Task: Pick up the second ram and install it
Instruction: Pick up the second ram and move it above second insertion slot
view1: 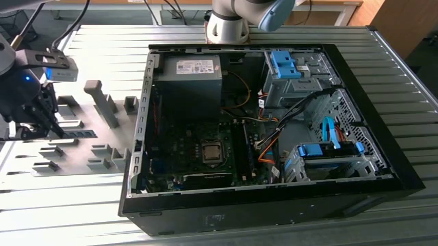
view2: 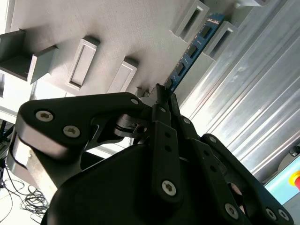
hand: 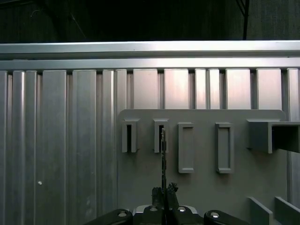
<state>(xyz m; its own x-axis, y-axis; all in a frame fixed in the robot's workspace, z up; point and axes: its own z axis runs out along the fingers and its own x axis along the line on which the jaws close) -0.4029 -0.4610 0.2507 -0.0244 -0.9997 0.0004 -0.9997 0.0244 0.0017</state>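
I'm watching the end effector (hand: 164, 191) pinching nearly closed on the second ram (hand: 163, 159), stick running ahead above grey holder block (hand: 157, 136).

second ram (view1: 81, 134) held above holder plate (view1: 72, 146) — exterior view's left of case (view1: 226, 218), both on table (view1: 110, 46)

At the exterior view's left, the pincer (view1: 52, 130) reaches down to the grey holder plate (view1: 82, 146) on the ribbed table (view1: 110, 41), apparently gripping the second ram (view1: 82, 134) by one end. The open computer case (view1: 274, 211) lies alongside.
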